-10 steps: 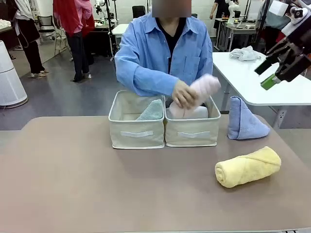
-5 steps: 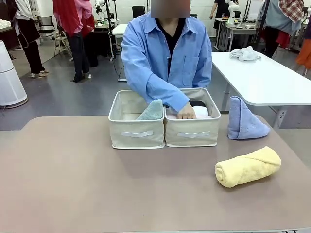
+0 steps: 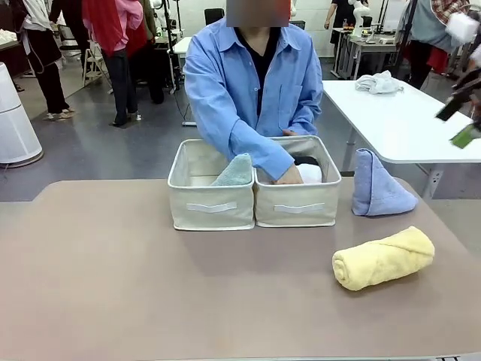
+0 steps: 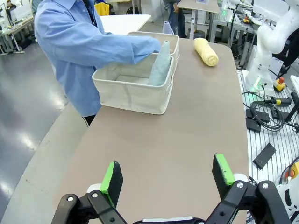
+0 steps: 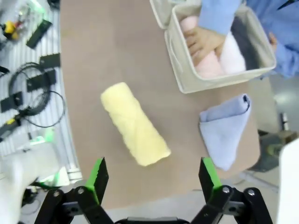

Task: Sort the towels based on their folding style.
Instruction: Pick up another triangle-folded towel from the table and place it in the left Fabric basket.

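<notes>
A yellow roll towel (image 3: 383, 258) lies on the table at the front right, with a lavender-blue cone towel (image 3: 378, 188) standing behind it. A pale green cone (image 3: 234, 171) stands in the left bin (image 3: 210, 208). The right bin (image 3: 298, 209) holds a white roll (image 3: 310, 174) and a dark grey roll (image 3: 305, 160); the person's hand (image 3: 288, 176) rests inside it. From above, a pink roll (image 5: 203, 65) lies under that hand (image 5: 204, 40). My right gripper (image 5: 153, 176) hovers open high over the yellow roll (image 5: 134, 123). My left gripper (image 4: 167, 175) is open above bare table.
The two cream bins stand side by side at the table's far middle, in front of the person. A white table (image 3: 406, 120) with a crumpled cloth (image 3: 378, 83) stands behind on the right. My right gripper (image 3: 460, 120) blurs at the picture's right edge.
The person lowered the pink roll into the right bin and keeps a hand on it. My right gripper left the front view, then came back at the right edge.
</notes>
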Action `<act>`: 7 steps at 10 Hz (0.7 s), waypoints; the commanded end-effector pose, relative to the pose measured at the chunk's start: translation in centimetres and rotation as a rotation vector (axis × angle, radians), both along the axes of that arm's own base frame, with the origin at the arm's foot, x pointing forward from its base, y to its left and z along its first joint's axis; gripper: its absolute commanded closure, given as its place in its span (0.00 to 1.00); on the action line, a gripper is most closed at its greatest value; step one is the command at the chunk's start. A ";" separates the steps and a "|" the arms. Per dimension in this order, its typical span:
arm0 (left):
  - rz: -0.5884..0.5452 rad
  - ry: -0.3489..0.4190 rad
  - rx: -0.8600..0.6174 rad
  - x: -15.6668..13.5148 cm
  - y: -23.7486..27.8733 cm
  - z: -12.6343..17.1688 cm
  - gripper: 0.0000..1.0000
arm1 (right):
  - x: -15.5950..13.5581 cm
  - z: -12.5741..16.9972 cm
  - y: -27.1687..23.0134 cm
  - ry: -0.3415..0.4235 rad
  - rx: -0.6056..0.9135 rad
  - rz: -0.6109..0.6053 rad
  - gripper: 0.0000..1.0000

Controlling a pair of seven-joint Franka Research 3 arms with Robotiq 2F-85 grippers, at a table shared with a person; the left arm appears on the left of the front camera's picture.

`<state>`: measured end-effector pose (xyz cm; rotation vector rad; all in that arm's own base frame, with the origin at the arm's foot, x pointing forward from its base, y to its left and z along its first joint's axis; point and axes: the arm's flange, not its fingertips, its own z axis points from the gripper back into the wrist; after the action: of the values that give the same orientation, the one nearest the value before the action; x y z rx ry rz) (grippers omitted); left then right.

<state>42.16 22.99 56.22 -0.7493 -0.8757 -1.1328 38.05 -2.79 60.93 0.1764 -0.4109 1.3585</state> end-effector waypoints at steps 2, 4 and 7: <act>0.001 -0.007 -0.013 -0.1 0.0 0.2 0.00 | 4.2 -2.9 1.2 0.076 -0.047 0.076 0.00; 0.001 -0.007 -0.013 -0.1 0.0 0.2 0.00 | 2.4 -2.0 0.9 0.022 -0.034 0.017 0.00; 0.001 -0.007 -0.013 -0.1 0.0 0.2 0.00 | 2.4 -2.0 0.9 0.022 -0.034 0.017 0.00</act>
<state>42.17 22.99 56.21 -0.7494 -0.8756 -1.1328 40.59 -1.88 59.63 0.1573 -0.3820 1.3896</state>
